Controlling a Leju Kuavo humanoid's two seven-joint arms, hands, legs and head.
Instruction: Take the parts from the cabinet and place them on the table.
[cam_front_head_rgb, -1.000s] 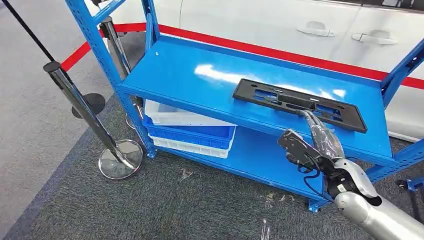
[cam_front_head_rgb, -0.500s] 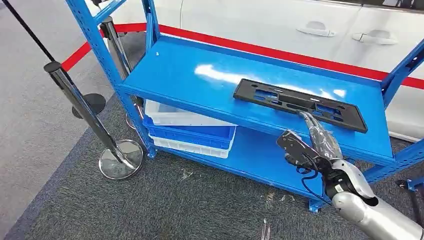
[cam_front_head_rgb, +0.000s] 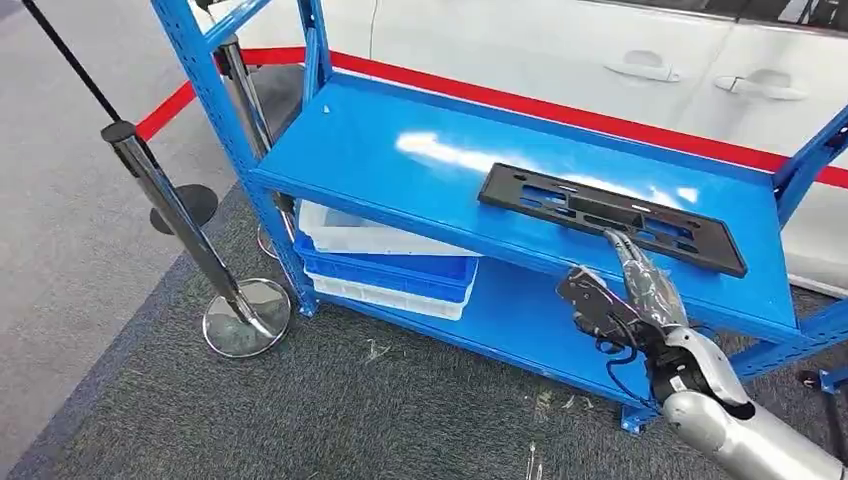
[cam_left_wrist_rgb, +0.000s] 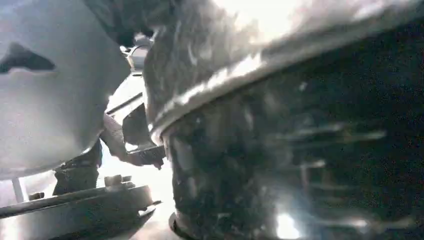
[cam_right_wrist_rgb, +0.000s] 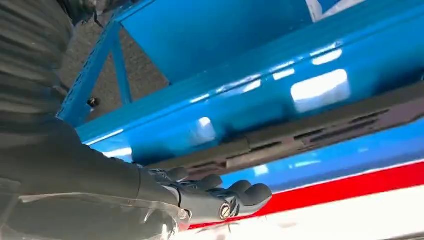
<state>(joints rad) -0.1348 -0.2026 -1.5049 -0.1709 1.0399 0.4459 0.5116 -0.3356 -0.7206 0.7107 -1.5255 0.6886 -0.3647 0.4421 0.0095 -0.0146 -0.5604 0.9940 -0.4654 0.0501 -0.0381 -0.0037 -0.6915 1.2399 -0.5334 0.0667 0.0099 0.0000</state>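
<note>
Reaching right hand (cam_front_head_rgb: 625, 285) toward black plate (cam_front_head_rgb: 612, 215) | hand open, holds nothing, fingertips at plate's near edge | plate flat on blue shelf (cam_front_head_rgb: 400, 165), toward 3 o'clock | risk: fingers shove plate away, grip slips

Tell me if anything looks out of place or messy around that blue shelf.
Mostly minor. The black plate-like part lies on the blue shelf, roughly parallel to the front edge. Small scraps of debris litter the grey carpet before the rack. The right hand reaches toward the part's near edge; whether it touches is unclear.
</note>
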